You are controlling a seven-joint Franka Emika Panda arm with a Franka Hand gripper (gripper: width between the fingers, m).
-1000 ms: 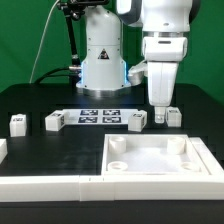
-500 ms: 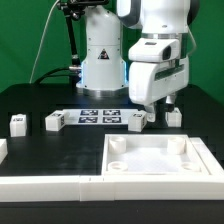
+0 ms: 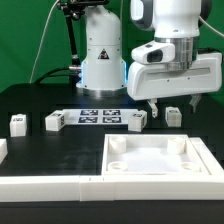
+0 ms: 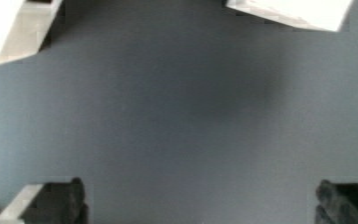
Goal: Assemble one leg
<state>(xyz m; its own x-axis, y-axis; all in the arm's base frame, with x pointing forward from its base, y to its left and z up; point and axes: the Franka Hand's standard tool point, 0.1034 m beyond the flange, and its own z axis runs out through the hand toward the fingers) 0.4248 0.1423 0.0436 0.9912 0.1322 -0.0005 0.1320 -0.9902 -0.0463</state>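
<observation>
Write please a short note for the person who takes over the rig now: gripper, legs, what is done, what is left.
Gripper: open, empty, hovers near the right pair of legs and touches neither.
Legs: four, loose, in one row. Leg 1 and leg 2 lie to the exterior view's left of the marker board; leg 3 and leg 4 to its right.
Panel: in front of the row, no leg on it.
Done: nothing fitted.
Left: grasp one leg, probably leg 3 or 4, and fit it to the panel.

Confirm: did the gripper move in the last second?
Yes. The gripper swivelled and drifted toward the exterior view's right, farther from the marker board.
</observation>
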